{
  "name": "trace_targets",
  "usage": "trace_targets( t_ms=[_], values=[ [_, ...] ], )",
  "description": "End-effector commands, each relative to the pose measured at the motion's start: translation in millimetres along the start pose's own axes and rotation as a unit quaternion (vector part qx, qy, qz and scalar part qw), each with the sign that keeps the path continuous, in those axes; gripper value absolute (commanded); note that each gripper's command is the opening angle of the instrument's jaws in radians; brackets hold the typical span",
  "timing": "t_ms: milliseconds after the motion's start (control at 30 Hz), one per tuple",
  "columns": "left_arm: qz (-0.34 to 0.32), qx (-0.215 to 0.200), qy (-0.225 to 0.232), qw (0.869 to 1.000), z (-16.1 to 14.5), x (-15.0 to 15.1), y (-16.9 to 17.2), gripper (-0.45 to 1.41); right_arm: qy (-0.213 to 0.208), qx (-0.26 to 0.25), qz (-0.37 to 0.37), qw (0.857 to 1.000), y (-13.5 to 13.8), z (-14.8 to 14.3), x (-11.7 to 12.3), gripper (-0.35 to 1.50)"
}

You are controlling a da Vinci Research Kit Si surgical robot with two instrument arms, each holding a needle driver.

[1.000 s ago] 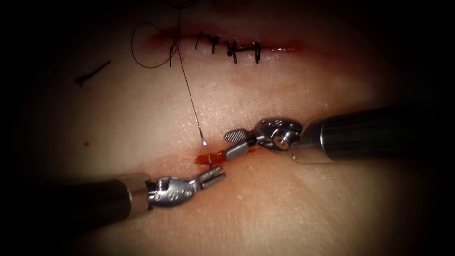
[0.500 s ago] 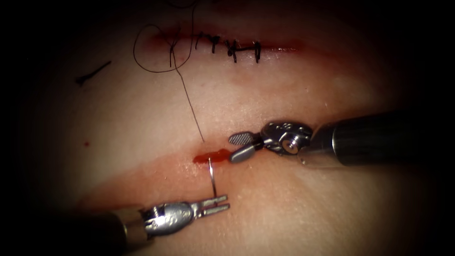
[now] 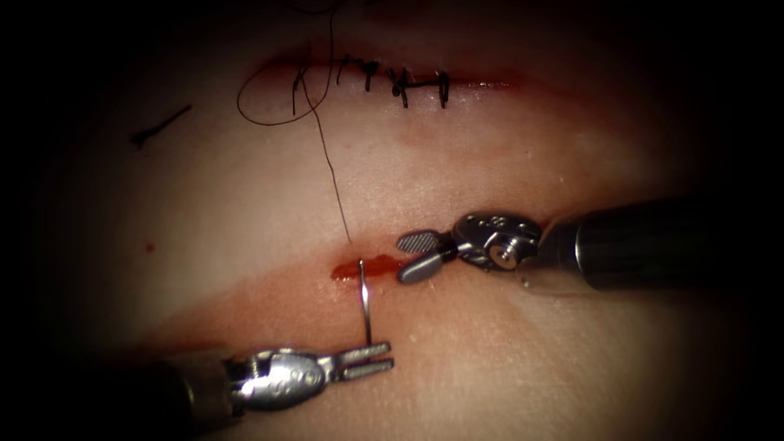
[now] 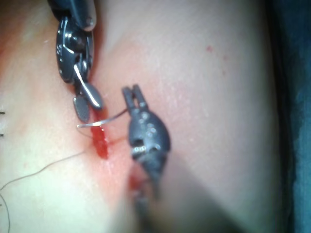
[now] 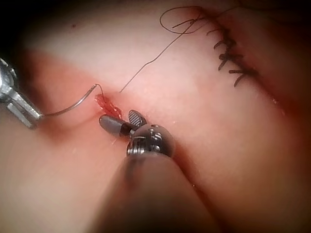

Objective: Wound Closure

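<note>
Gripping needle [image 3: 364, 300] tip: left tool [image 3: 367, 360]; tail out of tissue [image 3: 506, 367].

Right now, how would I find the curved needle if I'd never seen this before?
Find the small red cut on the tissue, below the long stitched wound. The needle is the thin silver wire running from that cut down to the left tool, whose jaws grip its lower end. Unlike the dark, limp thread above the cut, it is shiny and stiff.

Endoscope overhead-front; wrist views close, sharing needle [image 3: 364, 302].
</note>
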Motion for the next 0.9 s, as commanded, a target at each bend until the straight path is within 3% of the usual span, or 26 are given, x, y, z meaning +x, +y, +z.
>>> trace_targets(
  t_ms=[33, 433, 800, 900],
  values=[
    [0.013, 0.018, 0.004, 1.0, 0.3, 0.3, -0.6, -0.45, -0.001, 0.001, 0.0, 1.0, 0.1, 0.9, -0.9, 1.11],
    [0.058, 0.083, 0.022, 0.995, -5.3, 7.1, -9.3, -0.45, 0.014, -0.014, -0.101, 0.995, 0.2, 0.9, -0.7, 1.18],
    [0.063, 0.097, 0.018, 0.993, -6.5, 7.9, -10.8, -0.45, 0.033, -0.031, -0.122, 0.992, -0.9, 0.6, 1.2, 1.16],
    [0.067, 0.095, 0.021, 0.993, -6.1, 7.7, -10.0, -0.45, 0.063, -0.023, -0.053, 0.996, -1.9, 0.5, 2.1, 1.13]
  ],
)
